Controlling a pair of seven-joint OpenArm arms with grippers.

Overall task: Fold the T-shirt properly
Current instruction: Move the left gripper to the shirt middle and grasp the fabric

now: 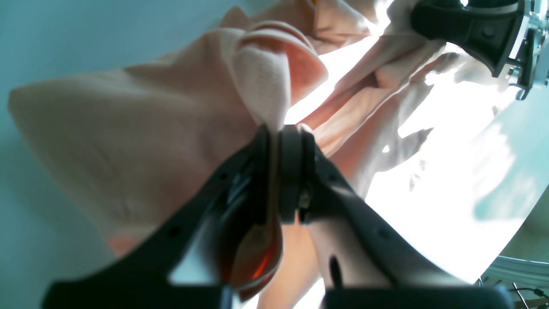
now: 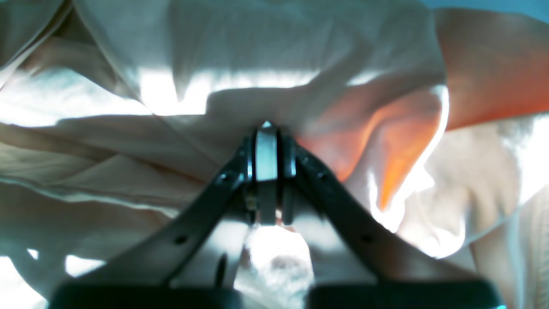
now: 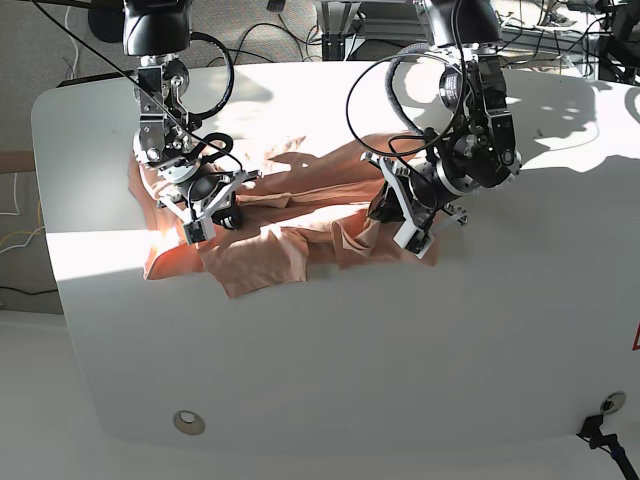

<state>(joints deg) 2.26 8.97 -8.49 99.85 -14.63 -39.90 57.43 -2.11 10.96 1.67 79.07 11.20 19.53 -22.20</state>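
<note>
Crumpled, thin salmon-pink cotton T-shirt [image 3: 290, 215] sprawled at ten o'clock on the white rounded surface [image 3: 400, 340], left hand [image 1: 283, 128] pinched on a cloth fold, right hand [image 2: 266, 126] clamped on its nine o'clock edge

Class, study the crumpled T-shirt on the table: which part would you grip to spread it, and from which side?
Probably the T-shirt near-edge corners, from above. It lies bunched between the left gripper and right gripper, both pinching folds; the near flap lies flattest, with its edge exposed.
</note>
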